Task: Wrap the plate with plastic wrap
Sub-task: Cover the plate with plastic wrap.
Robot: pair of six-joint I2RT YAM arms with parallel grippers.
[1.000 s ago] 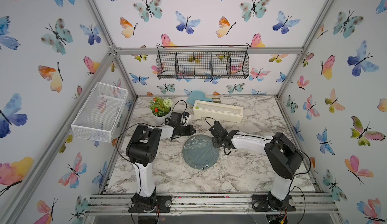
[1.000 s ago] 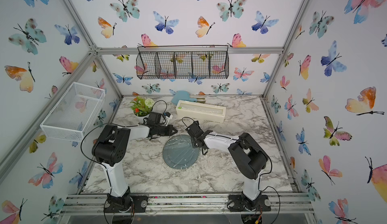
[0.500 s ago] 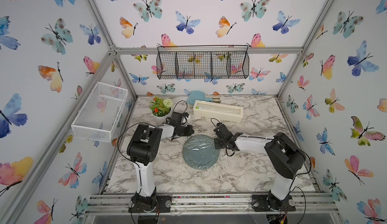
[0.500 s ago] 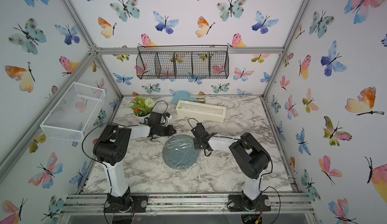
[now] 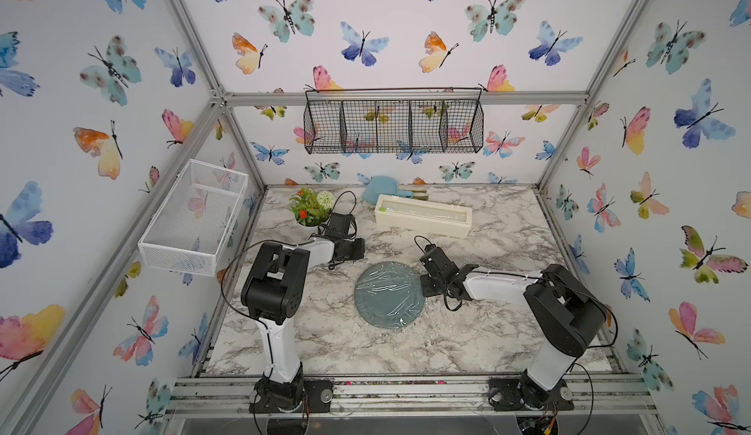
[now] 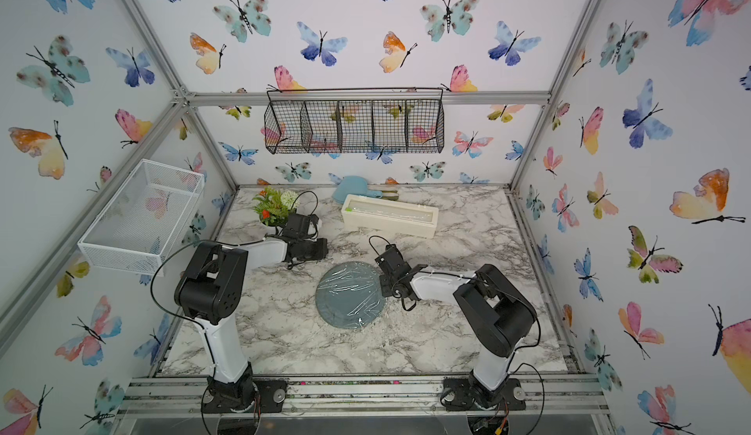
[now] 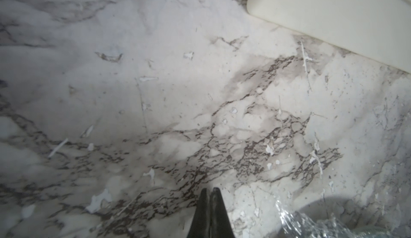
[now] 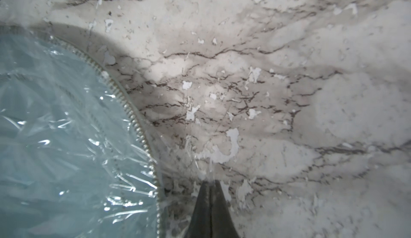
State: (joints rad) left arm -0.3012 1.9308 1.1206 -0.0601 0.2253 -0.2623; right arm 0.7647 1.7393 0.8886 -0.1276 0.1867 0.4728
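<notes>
Paper, butterfly-printed: walls [image 5: 406,26], closing off the left, back and right sides in both top views.

Marble-look table [image 5: 467,331], lower centre. I note its skin is chipped into white flecks [image 8: 231,136], thickest near the dish.

Cream box [image 5: 422,219], above centre, well apart from the plate.

One plate [image 5: 388,294], grey-blue, lying flat at centre frame.

One sheet of plastic wrap [image 8: 66,125], wrinkled across the plate and spilling past its rim onto the table.

My right gripper [image 8: 210,184] sits just beside the plate's right edge. Its jaws are pressed together, seemingly on a strand of film.

My left gripper [image 7: 209,191] is up and left of the plate, jaws together on nothing.

Hazard, as I judge it: nothing pins the plate. A hard outward pull on that strand could tear the film, peel it off the opposite rim, or slide the plate along.
</notes>
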